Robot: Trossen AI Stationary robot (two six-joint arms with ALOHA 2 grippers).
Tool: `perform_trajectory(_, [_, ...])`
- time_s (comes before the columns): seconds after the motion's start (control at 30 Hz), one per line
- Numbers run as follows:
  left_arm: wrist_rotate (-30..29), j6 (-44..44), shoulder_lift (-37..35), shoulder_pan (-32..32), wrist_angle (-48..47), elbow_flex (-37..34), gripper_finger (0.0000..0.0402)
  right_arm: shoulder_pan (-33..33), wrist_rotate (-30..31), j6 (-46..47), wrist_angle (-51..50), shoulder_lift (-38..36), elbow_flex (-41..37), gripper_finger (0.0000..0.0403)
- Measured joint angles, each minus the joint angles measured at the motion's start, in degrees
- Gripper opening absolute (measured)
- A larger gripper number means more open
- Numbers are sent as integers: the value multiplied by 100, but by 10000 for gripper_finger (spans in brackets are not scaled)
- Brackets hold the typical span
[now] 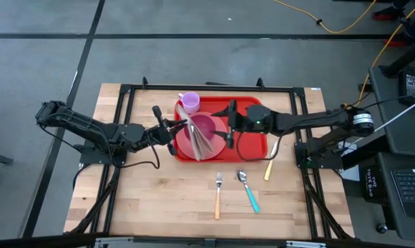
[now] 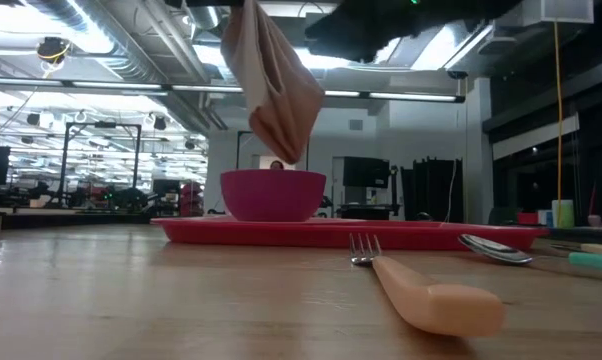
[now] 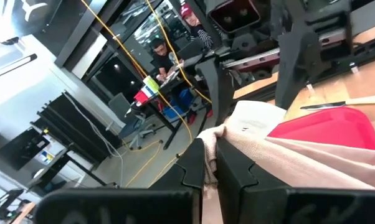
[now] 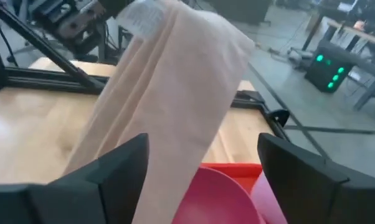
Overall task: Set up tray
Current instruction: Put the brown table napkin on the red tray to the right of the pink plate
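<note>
The left gripper (image 1: 174, 128) is pinching a beige cloth napkin (image 1: 202, 140) tight between its closed fingers, dangling it over the pink bowl (image 2: 273, 194) sitting on the red tray (image 1: 252, 148) at the table's far middle. The right gripper (image 1: 229, 124) is hanging wide open beside the napkin, gripping nothing.

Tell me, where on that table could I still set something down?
Bare wood in front of the fork and spoon, and at the table's left front. The red tray is crowded: bowl, cup, hanging cloth, both grippers.
</note>
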Motion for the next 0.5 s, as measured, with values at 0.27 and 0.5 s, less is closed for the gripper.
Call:
perform_trajectory(0.27, [-91, 151, 0, 0, -33, 0, 8, 228, -17, 272, -769, 628, 1051, 303])
perform_trajectory(0.5, [-91, 181, 0, 0, -33, 0, 8, 303, -138, 753, -1028, 1097, 1500, 303])
